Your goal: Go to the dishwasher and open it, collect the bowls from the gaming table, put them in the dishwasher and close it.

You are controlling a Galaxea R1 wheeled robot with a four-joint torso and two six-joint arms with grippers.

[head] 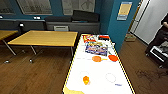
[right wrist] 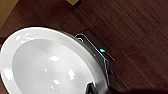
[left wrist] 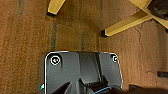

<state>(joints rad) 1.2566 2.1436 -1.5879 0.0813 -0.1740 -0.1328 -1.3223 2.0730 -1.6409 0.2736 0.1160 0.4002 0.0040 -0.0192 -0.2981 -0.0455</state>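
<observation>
At the right gripper: apparently pinched on the rim of a glossy white bowl, judging by how the bowl hangs tilted over the dark wood floor with nothing under it; no clear sight of the grip itself. Probably carried close to the wrist so as to ride steady while driving. At the left gripper: cannot tell whether spread or pressed together; pointed down at the brown floor beside two yellow table legs, seemingly tucked low and out of the way. Further out, in the head view: straight ahead, the gaming table, its white top running away from the camera. On it, two orange bowls side by side near the middle, slightly apart, both untouched. Nearer the close end, a small orange object, too blurred to name. At the far end, colourful flat boxes, close behind the bowls. To the left, a yellow-topped table. At the right edge, a person in dark clothes.
</observation>
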